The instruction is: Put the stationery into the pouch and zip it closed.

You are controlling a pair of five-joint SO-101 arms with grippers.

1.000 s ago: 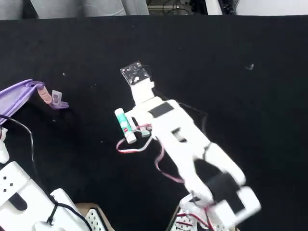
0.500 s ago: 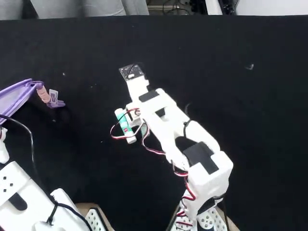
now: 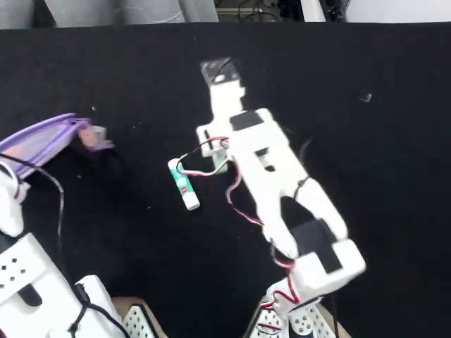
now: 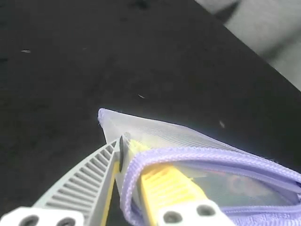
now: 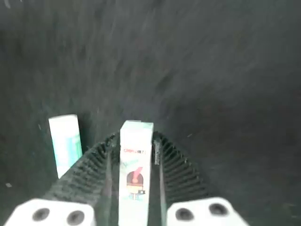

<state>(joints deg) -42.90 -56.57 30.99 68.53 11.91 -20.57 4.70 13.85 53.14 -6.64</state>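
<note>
Pouch — purple, contents unclear — pinched by the left claw; right claw clamps a white box.

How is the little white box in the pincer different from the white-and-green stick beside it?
The white box is clamped in the right pincer, while the green stick lies loose on the black table. The box is flat-sided with a red picture on it. The stick looks round, with a green band. Both are small, mostly white, and outside the pouch.
</note>
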